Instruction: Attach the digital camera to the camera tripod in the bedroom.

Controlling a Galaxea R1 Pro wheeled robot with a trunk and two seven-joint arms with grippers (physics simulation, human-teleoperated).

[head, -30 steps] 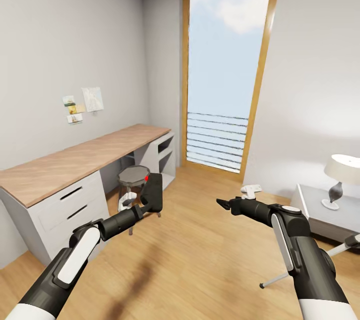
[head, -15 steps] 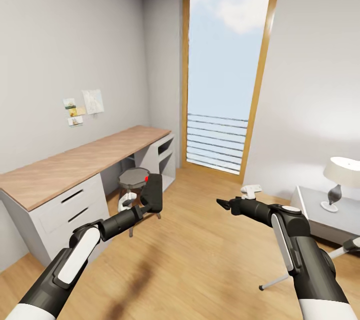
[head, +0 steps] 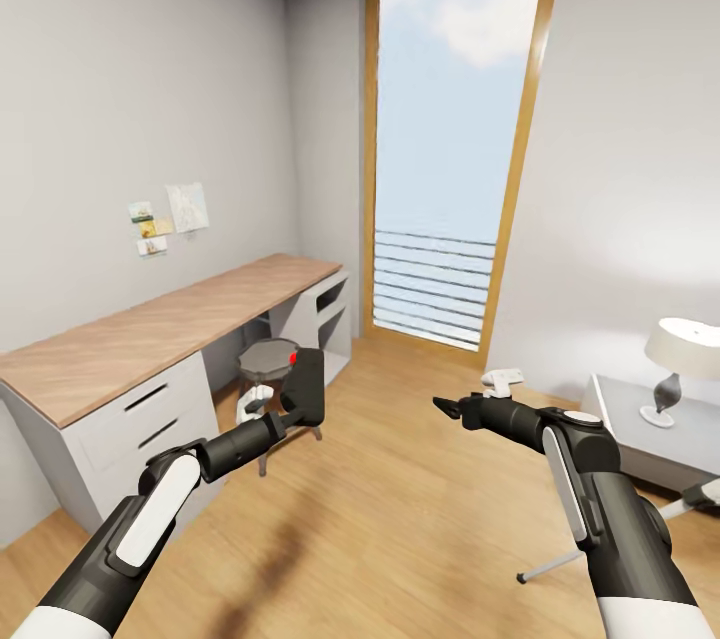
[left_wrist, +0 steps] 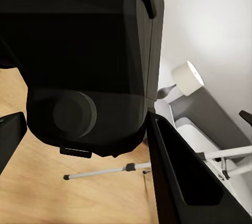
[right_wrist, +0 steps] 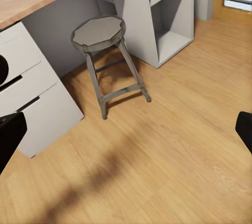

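Pale-grey-walled bedroom, light wood floor. Small black boxy digital camera point(head: 307, 385) with red button pinched in left gripper point(head: 296, 408), carried raised for mounting. Thin silver-white camera tripod point(head: 620, 534) leg low right. Right gripper point(head: 446, 406) spread, empty.

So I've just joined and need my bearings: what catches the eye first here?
The tall wood-framed window straight ahead, full of sky, dominates the bedroom. Low in front, the left gripper holds the black digital camera with its red button, while the right gripper is empty. A long wooden desk runs along the left wall, with a stool beside it.
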